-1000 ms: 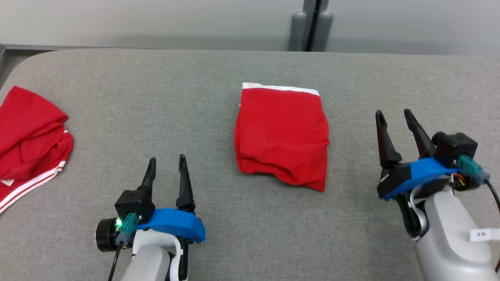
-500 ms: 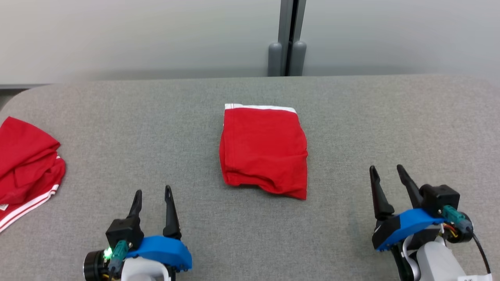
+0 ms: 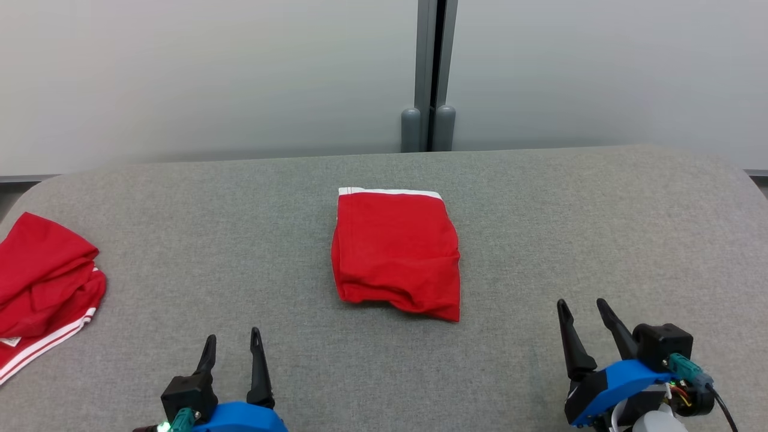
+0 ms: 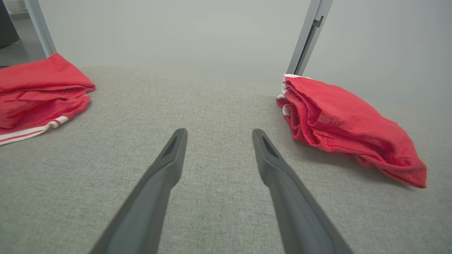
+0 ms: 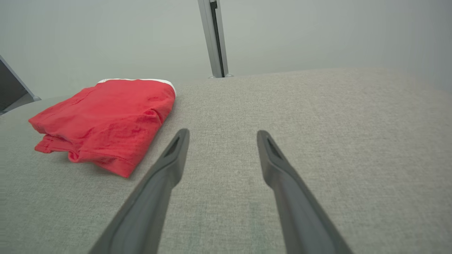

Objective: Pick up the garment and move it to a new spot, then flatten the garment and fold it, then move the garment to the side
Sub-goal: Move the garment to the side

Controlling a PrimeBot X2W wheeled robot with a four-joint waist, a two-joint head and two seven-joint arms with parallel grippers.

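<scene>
Garment (image 3: 396,252) sits folded; left gripper (image 3: 233,334) and right gripper (image 3: 581,302) spread wide, empty. Pinch one layer only and that fold could spill open.

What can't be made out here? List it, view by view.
- Head view: the red pile at far left is cut off by the picture's left edge; its white tag is too small to read.
- All views: the underside of the folded garment is hidden by the garment itself.
</scene>
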